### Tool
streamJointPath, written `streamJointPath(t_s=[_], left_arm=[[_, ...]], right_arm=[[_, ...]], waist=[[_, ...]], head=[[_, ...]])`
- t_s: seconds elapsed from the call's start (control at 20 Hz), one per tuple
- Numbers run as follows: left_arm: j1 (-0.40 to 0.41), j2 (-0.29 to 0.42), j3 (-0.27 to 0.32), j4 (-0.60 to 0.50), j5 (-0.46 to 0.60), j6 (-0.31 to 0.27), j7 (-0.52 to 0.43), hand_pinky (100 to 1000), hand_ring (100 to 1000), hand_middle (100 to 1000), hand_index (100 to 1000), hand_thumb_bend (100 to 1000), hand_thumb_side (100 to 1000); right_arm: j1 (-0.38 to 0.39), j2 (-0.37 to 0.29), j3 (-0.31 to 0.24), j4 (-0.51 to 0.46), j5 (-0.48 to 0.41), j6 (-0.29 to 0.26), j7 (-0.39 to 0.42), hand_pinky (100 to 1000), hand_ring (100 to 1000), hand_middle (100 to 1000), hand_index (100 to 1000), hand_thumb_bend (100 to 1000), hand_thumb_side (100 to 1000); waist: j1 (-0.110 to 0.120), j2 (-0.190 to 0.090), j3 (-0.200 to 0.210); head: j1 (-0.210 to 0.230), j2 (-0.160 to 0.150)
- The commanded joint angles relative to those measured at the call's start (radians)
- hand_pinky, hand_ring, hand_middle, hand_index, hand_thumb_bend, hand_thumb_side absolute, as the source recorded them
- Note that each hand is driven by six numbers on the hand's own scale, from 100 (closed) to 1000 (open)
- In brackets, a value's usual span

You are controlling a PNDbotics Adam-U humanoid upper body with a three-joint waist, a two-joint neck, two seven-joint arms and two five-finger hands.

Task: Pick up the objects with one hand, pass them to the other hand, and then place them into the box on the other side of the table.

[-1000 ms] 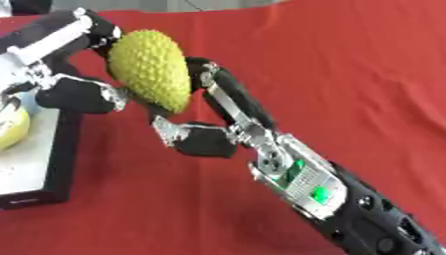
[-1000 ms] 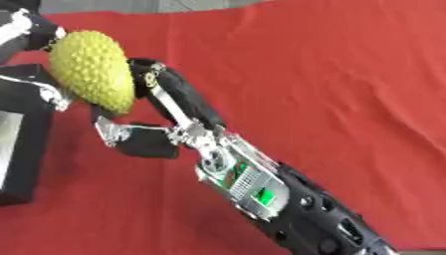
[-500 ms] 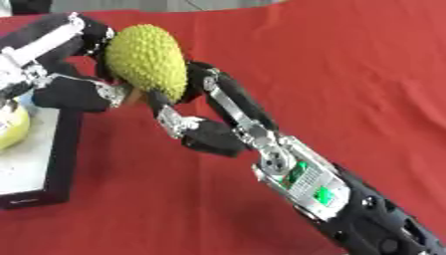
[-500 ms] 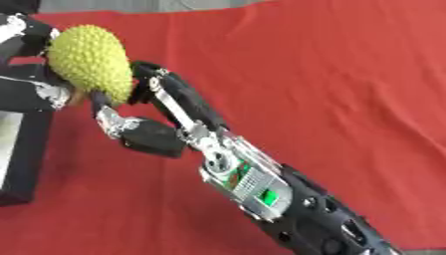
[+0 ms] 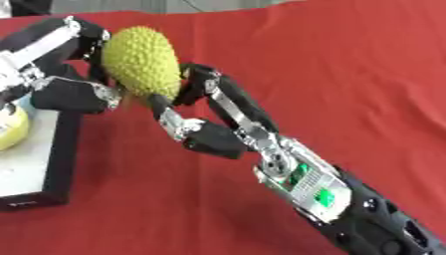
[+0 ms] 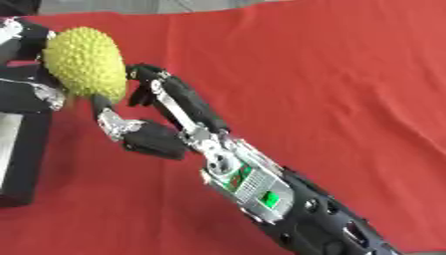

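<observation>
A spiky yellow-green fruit (image 5: 142, 62) hangs in the air at the upper left, just right of the box. My right hand (image 5: 218, 137) reaches up from the lower right. Its fingers (image 5: 202, 82) curl against the fruit's right side and its thumb (image 5: 166, 113) props the fruit's underside. My left hand (image 5: 65, 92) comes in from the left edge, with fingers (image 5: 61, 37) wrapped over the fruit's top left and the thumb at its lower left. Both hands touch the fruit. The box (image 5: 54, 164) has black walls and a white inside.
A smooth pale yellow-green thing (image 5: 10, 132) lies in the box at the left edge. Red cloth (image 5: 348, 74) covers the table. My right forearm (image 5: 340, 204) crosses the lower right corner.
The fruit has barely moved between both hands. My right thumb has risen against the fruit's base. My left hand has stayed wrapped around it.
</observation>
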Motion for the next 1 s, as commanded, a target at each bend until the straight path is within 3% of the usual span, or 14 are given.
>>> streamJointPath(t_s=[0.05, 0.2, 0.45, 0.75, 1.0], left_arm=[[0.001, 0.038, 0.046, 0.002, 0.004, -0.002, 0.053, 653, 368, 189, 164, 100, 100], [0.021, 0.048, 0.062, -0.002, 0.031, -0.007, 0.105, 652, 360, 175, 161, 100, 100], [0.049, 0.062, 0.086, -0.006, 0.066, -0.007, 0.172, 652, 356, 165, 161, 100, 100], [0.113, 0.102, 0.149, -0.003, 0.095, -0.022, 0.251, 655, 356, 163, 163, 100, 100], [0.184, 0.138, 0.207, 0.008, 0.117, -0.037, 0.320, 655, 357, 163, 164, 100, 100]], right_arm=[[-0.012, -0.007, -0.004, -0.013, 0.020, 0.004, 0.025, 677, 680, 867, 903, 219, 896], [-0.012, -0.005, -0.004, -0.003, 0.031, 0.020, 0.047, 697, 713, 908, 931, 250, 948], [-0.013, -0.005, -0.009, -0.001, 0.055, 0.030, 0.091, 710, 716, 910, 933, 249, 942], [-0.012, -0.012, -0.015, -0.006, 0.046, 0.039, 0.079, 711, 712, 910, 931, 223, 933], [-0.013, -0.018, -0.018, -0.008, 0.038, 0.043, 0.064, 711, 708, 908, 927, 207, 934]], waist=[[0.000, -0.017, 0.002], [-0.001, -0.016, 0.003], [-0.004, -0.014, 0.001], [-0.006, -0.011, 0.002], [-0.008, -0.009, 0.003]], head=[[0.004, -0.015], [0.005, -0.016], [0.012, -0.018], [0.025, -0.021], [0.061, -0.024]])
